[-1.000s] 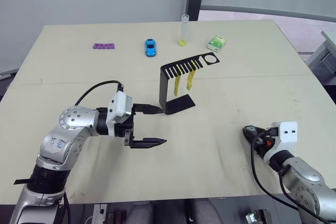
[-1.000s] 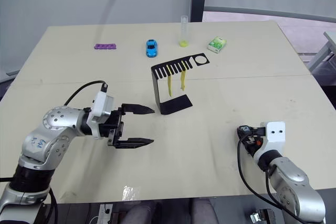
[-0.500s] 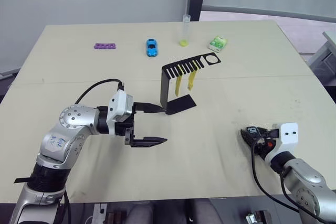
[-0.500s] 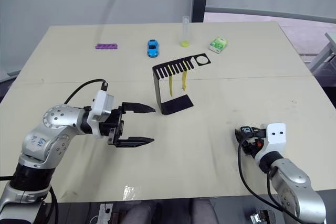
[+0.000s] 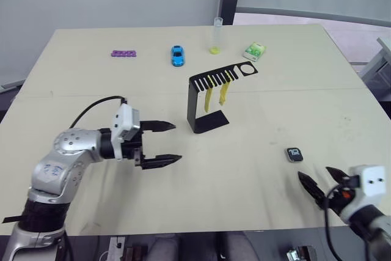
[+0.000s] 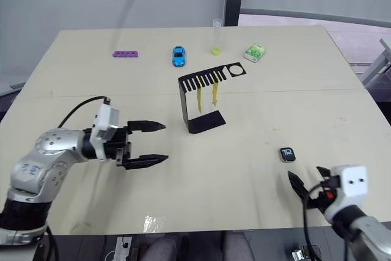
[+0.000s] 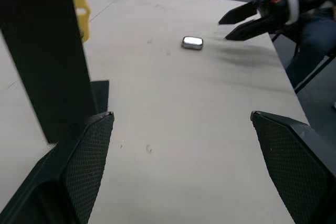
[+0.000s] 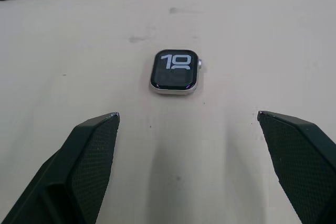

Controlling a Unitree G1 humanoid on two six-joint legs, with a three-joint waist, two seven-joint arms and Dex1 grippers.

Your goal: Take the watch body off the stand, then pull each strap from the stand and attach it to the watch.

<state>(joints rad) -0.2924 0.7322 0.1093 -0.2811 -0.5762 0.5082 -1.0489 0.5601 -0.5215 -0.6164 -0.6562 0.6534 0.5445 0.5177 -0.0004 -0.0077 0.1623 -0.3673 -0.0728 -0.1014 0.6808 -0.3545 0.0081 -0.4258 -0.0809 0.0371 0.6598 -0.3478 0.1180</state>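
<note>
The watch body (image 8: 175, 72) lies flat on the surface (image 5: 91, 84), screen up, with nothing touching it. The right tool (image 6: 311, 184) is just beside it, fingers spread wide and holding nothing. The left tool (image 5: 160, 143) is spread wide too — it hangs near the stand (image 5: 204, 99). Both yellow straps (image 5: 215, 96) hang from the stand's slanted top — side by side.

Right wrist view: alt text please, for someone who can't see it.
A small watch body lies flat on the pale table, screen up and showing light digits, directly ahead of the right tool. The tool's two black fingers are spread wide open, apart from the watch.
</note>
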